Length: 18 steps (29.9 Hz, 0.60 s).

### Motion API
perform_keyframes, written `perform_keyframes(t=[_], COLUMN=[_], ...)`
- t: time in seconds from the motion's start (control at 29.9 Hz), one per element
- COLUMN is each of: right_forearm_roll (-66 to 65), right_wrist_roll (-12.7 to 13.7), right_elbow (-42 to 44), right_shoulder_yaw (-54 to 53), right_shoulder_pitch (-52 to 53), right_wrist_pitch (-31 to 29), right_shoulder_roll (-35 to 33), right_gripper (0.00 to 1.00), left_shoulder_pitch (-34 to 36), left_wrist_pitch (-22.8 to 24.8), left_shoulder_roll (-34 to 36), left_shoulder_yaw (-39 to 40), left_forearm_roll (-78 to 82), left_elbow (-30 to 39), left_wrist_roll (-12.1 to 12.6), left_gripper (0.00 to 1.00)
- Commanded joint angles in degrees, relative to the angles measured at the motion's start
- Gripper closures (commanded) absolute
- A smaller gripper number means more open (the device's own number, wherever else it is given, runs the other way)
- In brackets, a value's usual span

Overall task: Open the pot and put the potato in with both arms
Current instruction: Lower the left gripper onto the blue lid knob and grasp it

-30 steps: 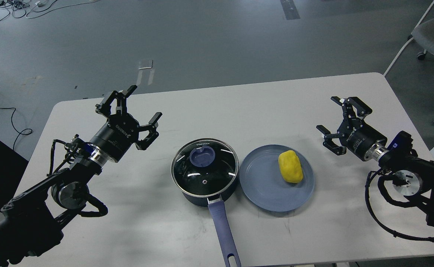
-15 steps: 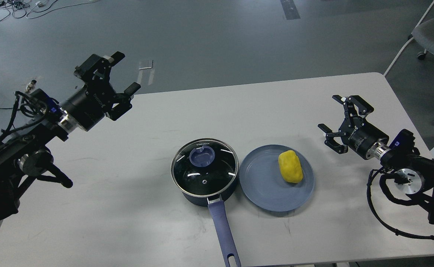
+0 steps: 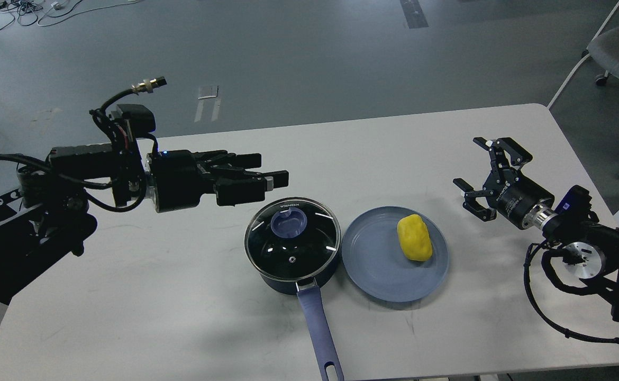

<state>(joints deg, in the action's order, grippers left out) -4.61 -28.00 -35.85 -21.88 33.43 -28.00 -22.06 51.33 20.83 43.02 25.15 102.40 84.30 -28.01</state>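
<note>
The dark-blue pot (image 3: 276,281) stands mid-table with its glass lid (image 3: 309,248) on; the lid has a blue knob (image 3: 288,222). The pot's long handle (image 3: 317,328) points toward me. The yellow potato (image 3: 414,238) lies on a flat blue-grey plate (image 3: 378,275) just right of the pot. My left gripper (image 3: 267,174) lies level, pointing right, open and empty, just above and left of the lid's far rim. My right gripper (image 3: 479,165) is open and empty, hovering right of the plate.
The white table (image 3: 182,296) carries the pot and plate near its middle. A chair (image 3: 616,47) stands on the floor at the back right. Cables (image 3: 2,13) lie on the floor at the back left.
My left arm swung up and back, then came down and right, turning level so its gripper now points at the pot lid. The right arm barely moved.
</note>
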Motion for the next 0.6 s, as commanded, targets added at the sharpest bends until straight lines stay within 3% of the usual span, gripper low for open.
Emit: perform_keyframes(t=[0.0,0.57], right_forearm_roll=[-0.1,0.0], right_wrist_roll=[0.0,0.0], right_elbow=[0.0,0.0], right_shoulder_yaw=[0.2,2.3], right_shoulder_pitch=[0.0,0.1], right_wrist_pitch=[0.0,0.0], right_shoulder_roll=[0.0,0.0], right_gripper=[0.00,0.00], left_shoulder_pitch=[-0.2,-4.0], left_wrist_pitch=[-3.3,-3.6], left_shoulder_roll=[-3.0,-7.5], left_shoulder_yaw=[-0.8,-4.4], left_forearm_roll=[9.7,19.1], left_elbow=[-1.9,-5.9], left_wrist_roll=[0.0,0.0], left_gripper=[0.02,0.02])
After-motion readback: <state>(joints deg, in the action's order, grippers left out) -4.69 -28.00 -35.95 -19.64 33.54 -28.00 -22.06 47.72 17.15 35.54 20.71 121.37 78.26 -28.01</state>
